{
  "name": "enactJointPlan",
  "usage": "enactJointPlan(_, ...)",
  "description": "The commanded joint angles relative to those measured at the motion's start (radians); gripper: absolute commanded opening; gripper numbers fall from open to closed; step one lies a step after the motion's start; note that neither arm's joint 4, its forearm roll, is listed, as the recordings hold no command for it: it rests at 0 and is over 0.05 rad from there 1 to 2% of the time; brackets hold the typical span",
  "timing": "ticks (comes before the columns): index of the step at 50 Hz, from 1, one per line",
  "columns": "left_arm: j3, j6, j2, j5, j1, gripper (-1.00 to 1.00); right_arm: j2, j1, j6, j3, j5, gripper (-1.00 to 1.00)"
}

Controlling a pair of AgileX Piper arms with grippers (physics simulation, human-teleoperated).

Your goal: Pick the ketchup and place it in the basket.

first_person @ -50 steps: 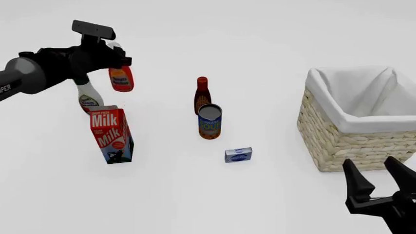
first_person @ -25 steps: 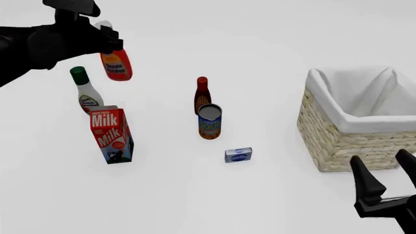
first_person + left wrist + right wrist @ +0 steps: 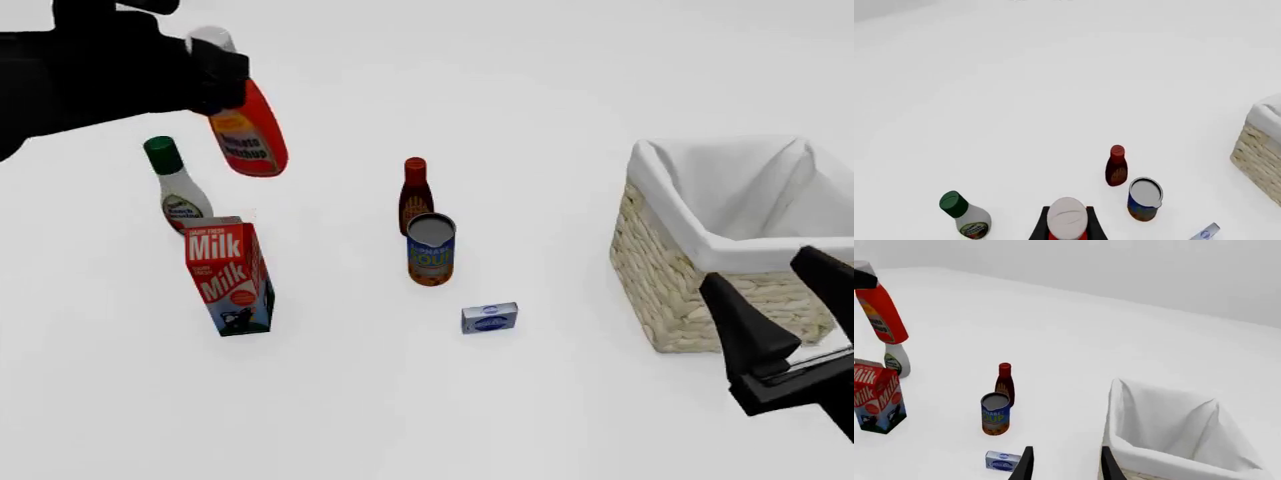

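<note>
Tilting nearer than before, ketchup point(image 3: 248, 130) clenched in left pincer point(image 3: 200, 70); right pincer point(image 3: 787, 305) spread, higher.

The front view looks forward and down over the desk point(image 3: 561, 90) from the arms' own side, taking in everything from the milk carton point(image 3: 230, 277) to the basket point(image 3: 727, 240). The left wrist view looks steeply down from high above, close over the ketchup point(image 3: 1067, 220) cap, catching only a corner of the basket at its edge. The right wrist view sits low and seemingly farther back, looking across the desk, and all three share the dark sauce bottle point(image 3: 1005, 384) and the can point(image 3: 995, 413).
</note>
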Motion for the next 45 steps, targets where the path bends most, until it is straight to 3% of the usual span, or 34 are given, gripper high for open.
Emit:
enactJointPlan(1, 0.012, 0.017, -0.089, 0.069, -0.054, -1.0, 0.077, 0.129, 0.032, -0.095, 0.012, 1.0)
enactJointPlan(5, 0.013, 0.024, -0.107, 0.092, -0.085, -1.0, 0.105, 0.161, 0.046, -0.136, 0.018, 1.0)
enactJointPlan(10, 0.021, 0.038, -0.128, 0.122, -0.16, -1.0, 0.153, 0.19, 0.015, -0.168, 0.003, 1.0)
enactJointPlan(12, 0.019, 0.036, -0.139, 0.126, -0.159, -1.0, 0.182, 0.214, 0.039, -0.185, 0.004, 1.0)
enactJointPlan(17, 0.01, 0.034, -0.151, 0.148, -0.189, -1.0, 0.223, 0.244, 0.01, -0.189, -0.016, 1.0)
enactJointPlan(29, -0.006, 0.073, -0.154, 0.183, -0.258, -1.0, 0.356, 0.285, 0.032, -0.273, -0.037, 1.0)
enactJointPlan(45, -0.032, 0.089, -0.152, 0.205, -0.341, -1.0, 0.437, 0.401, -0.023, -0.384, 0.013, 1.0)
